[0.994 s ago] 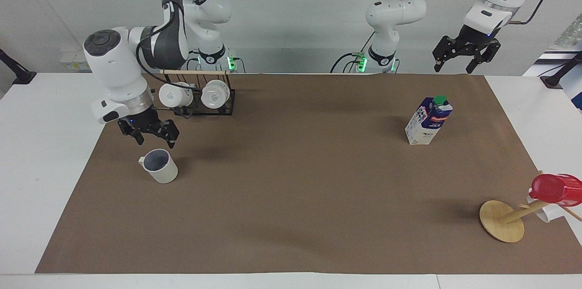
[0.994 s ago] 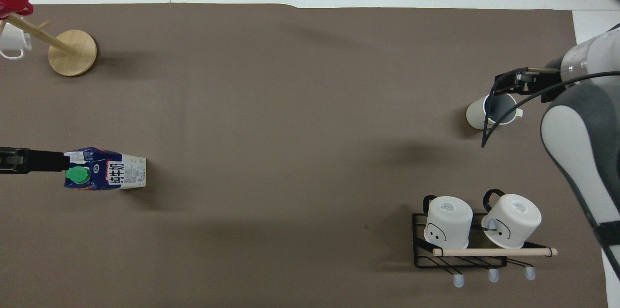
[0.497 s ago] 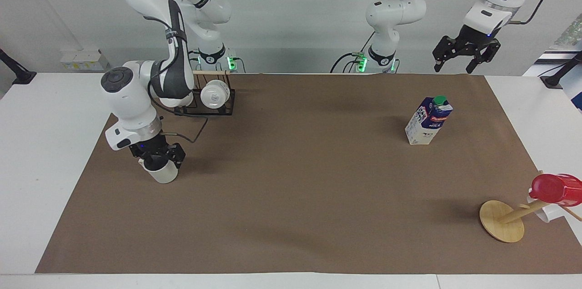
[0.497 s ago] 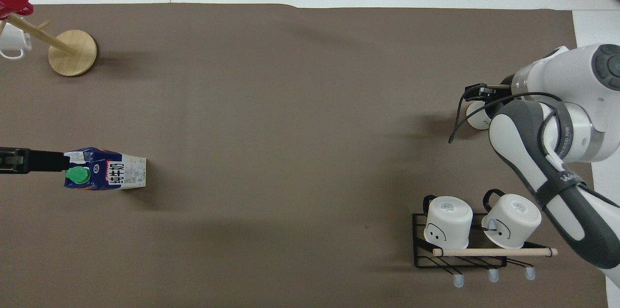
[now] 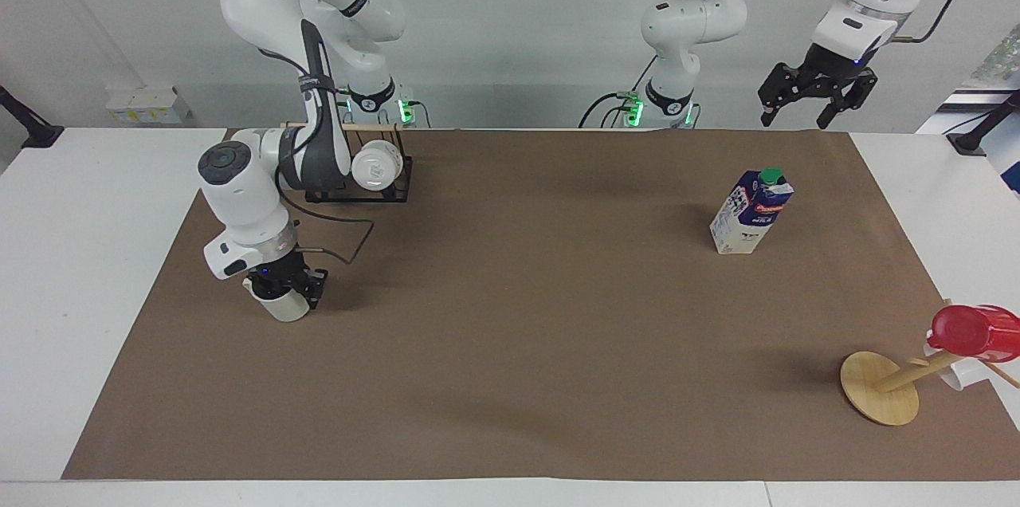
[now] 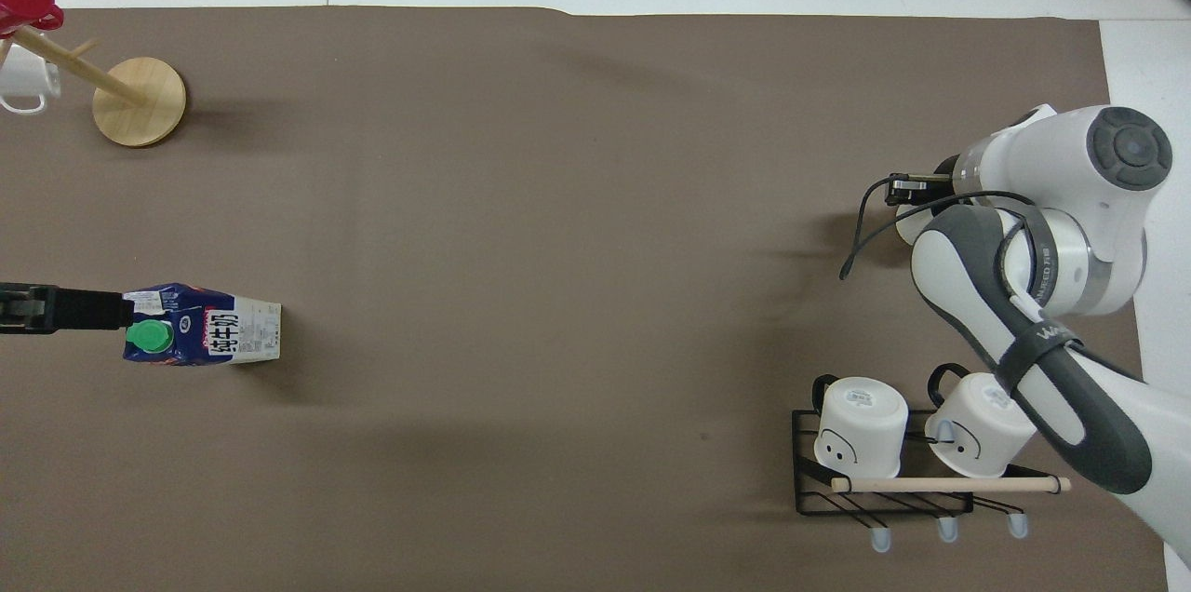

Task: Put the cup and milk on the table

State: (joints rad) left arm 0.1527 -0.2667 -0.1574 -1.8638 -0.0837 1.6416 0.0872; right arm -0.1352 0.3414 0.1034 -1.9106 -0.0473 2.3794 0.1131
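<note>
Cup [image 5: 285, 306]: on the table [image 5: 510, 379], right gripper [image 5: 287, 288] closing around it.
Milk [image 5: 751, 211]: upright.
Left gripper [image 5: 814, 100]: spread wide, waiting.

A white desk [image 5: 96, 196] carries a broad brown sheet [image 5: 518, 316] over most of its top. Upright on the sheet, toward the right arm's end, stands an off-white cup [image 5: 285, 307]. A black wire rack [image 5: 374, 190] holding white mugs [image 6: 861, 424] sits nearer the robots at that same end. A blue and white milk carton [image 5: 749, 212] stands toward the left arm's end. A round wooden disc [image 5: 879, 387] with a slanted stick lies farther from the robots than the carton.
</note>
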